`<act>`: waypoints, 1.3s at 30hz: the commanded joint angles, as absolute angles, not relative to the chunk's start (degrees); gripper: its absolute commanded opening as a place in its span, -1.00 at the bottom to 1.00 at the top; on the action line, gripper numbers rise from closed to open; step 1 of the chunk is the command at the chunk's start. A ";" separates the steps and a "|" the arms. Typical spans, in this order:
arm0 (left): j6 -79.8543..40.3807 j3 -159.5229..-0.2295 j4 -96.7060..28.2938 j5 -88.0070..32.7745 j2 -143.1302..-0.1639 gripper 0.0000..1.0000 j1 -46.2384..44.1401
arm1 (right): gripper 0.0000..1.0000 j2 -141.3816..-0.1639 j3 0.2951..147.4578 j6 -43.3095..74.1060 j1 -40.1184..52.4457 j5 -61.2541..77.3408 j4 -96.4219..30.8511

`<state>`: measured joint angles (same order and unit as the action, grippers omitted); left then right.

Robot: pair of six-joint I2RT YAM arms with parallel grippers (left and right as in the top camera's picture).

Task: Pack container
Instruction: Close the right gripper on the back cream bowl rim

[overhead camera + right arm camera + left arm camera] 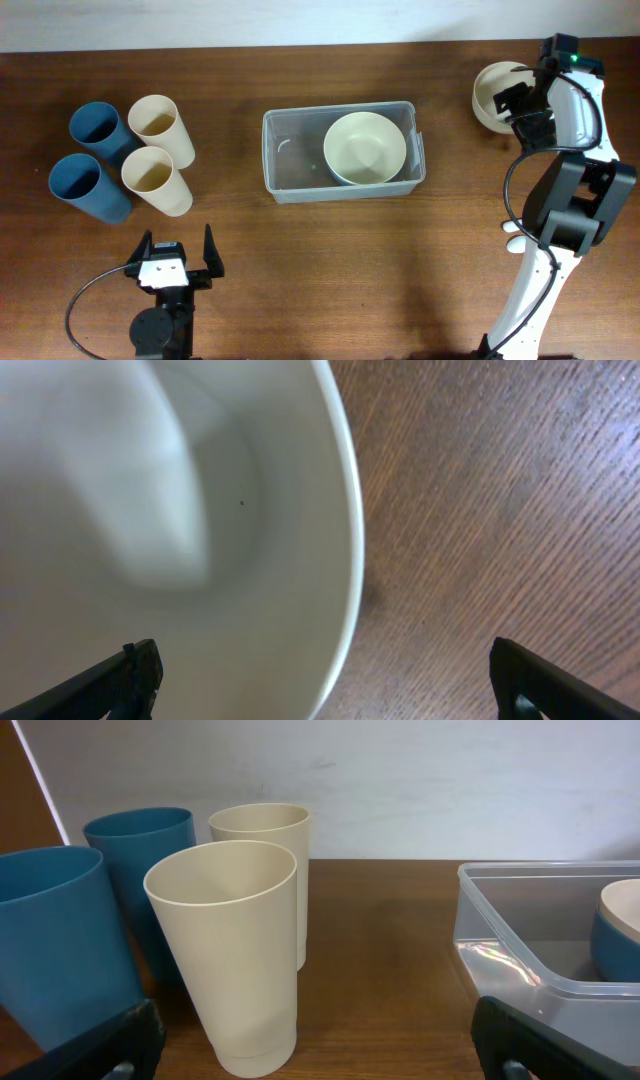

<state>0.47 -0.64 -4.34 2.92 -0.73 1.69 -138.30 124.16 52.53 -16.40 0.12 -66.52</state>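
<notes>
Well left of the container (288,168) we see two blue cups (92,158) and two cream cups (158,152), upright and close together. Nearer us than the container and to its left, our left gripper (178,250) hovers well above the table (320,270) with its fingers spread wide and nothing between them. The container itself sits mid-table, a clear bin, and a cream bowl (365,148) rests upright in its right half. Well right of the container stands a second cream bowl (490,88). Our right gripper (320,660) hangs above it, fingers wide apart. That bowl's rim lies between them and is not gripped.
</notes>
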 commanded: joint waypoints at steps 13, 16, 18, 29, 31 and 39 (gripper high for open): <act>1.34 -0.51 -4.62 2.33 -0.30 0.99 1.93 | 0.98 -139.24 123.63 52.97 -16.14 1.93 -70.96; 1.34 -0.51 -4.62 2.33 -0.30 0.99 1.93 | 0.98 -139.24 123.63 51.90 -16.14 1.93 -71.18; 1.34 -0.51 -4.62 2.33 -0.30 0.99 1.93 | 0.98 -139.24 123.66 51.33 -16.14 1.91 -71.16; 1.34 -0.51 -4.62 2.33 -0.30 0.99 1.93 | 0.98 -139.24 123.63 51.53 -17.12 2.04 -69.28; 1.34 -0.51 -4.62 2.33 -0.30 0.99 1.93 | 0.98 -139.24 123.63 51.53 -17.28 2.55 -68.51; 1.34 -0.51 -4.62 2.33 -0.30 1.00 1.93 | 0.81 -139.24 123.63 51.51 -17.32 2.57 -67.07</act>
<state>0.47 -0.64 -4.34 2.94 -0.73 1.69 -138.30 124.16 51.72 -17.12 2.46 -67.24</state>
